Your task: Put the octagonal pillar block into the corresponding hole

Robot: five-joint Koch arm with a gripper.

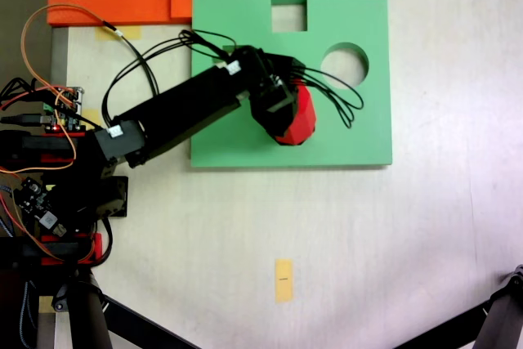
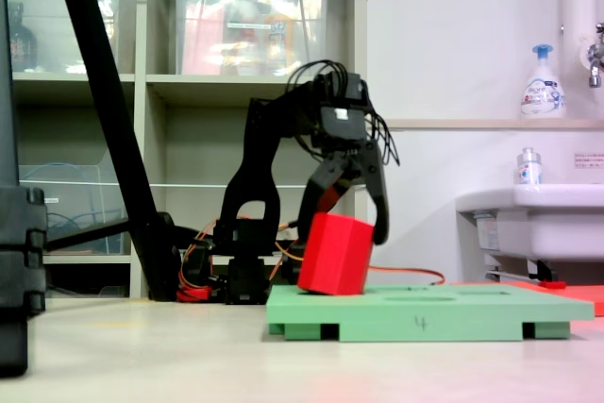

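The claw (image 2: 349, 226) is closed on the red block (image 2: 336, 254), its two dark prongs straddling the block's upper part. In the low fixed view the block sits tilted, its lower edge touching the top of the green board (image 2: 472, 310) near the board's left end while its top leans right. That tilt suggests the block is being brought to a hole at an angle and has not dropped in; it would likely need to be squared up before it could slide down. From above, the block (image 1: 298, 116) lies over the middle of the board (image 1: 359, 132), below the square cutout (image 1: 288, 14) and to the lower left of the round cutout (image 1: 344, 64), well apart from the square one but close to the round one. The eight-sided hole cannot be made out in either fixed view: the arm (image 1: 180, 112), its loop of black cables (image 1: 339, 100) and the block itself cover that stretch of the board, so whether the block is over the hole or merely resting on solid foam I cannot tell. Seen side-on, the board's top is nearly edge-on, so its cutouts show as faint ovals at most. The block's eight-sided face is also hard to read; from above, only part of its red body shows under the claw.
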